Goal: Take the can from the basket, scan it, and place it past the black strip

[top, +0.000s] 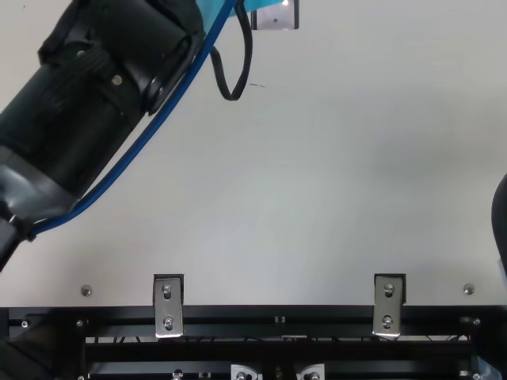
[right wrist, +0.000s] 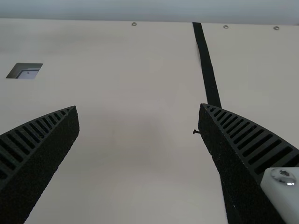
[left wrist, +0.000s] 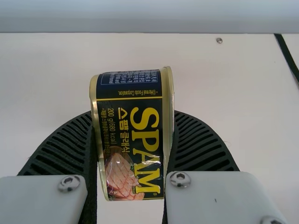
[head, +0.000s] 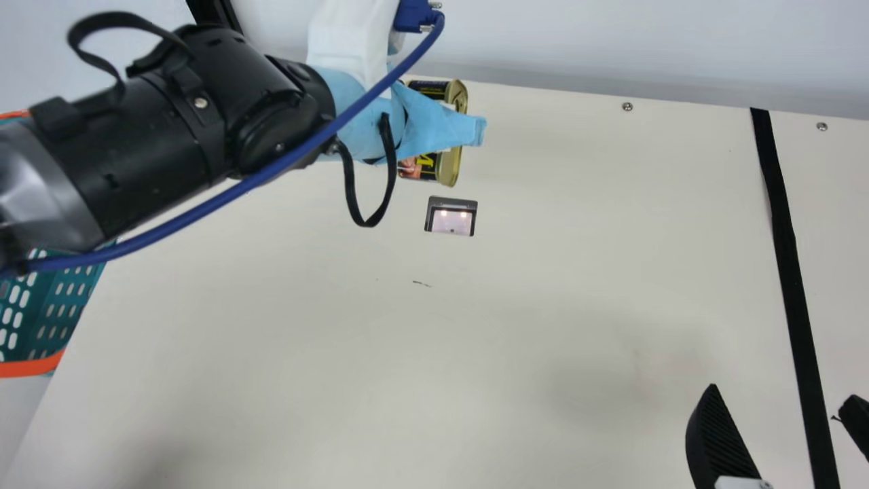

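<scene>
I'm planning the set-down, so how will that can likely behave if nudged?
The can should be stiff, since it looks like metal with gold rims. It's probably fairly heavy for its size, judging by the meat pictured on its label. Its smooth sides might slide, though the left pincer has it clamped between ribbed fingers.

Soft light is falling across the cream table [head: 326,360], faint shadows [head: 153,458] are dimming it, screws [head: 627,106] are dotting its far side, and a pale blue-grey backdrop [head: 611,41] is stretching beyond.
</scene>
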Controlling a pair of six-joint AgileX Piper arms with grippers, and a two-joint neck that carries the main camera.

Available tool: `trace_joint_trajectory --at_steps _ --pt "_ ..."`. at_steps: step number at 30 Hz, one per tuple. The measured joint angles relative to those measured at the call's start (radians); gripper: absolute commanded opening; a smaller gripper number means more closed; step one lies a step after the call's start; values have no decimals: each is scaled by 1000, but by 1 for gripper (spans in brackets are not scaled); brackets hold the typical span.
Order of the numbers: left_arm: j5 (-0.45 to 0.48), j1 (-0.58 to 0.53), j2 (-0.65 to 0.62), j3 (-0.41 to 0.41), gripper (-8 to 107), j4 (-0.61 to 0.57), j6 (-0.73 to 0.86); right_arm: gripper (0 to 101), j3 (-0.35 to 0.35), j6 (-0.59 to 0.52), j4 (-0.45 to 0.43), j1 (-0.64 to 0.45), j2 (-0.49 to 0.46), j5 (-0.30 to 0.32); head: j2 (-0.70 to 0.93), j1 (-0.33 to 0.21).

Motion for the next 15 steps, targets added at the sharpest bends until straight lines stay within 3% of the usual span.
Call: trace_joint_trajectory --at_steps 15 --pt "-273 -8 72 96 10 228 -252 101 0 0 0 0 0 0 0 0"
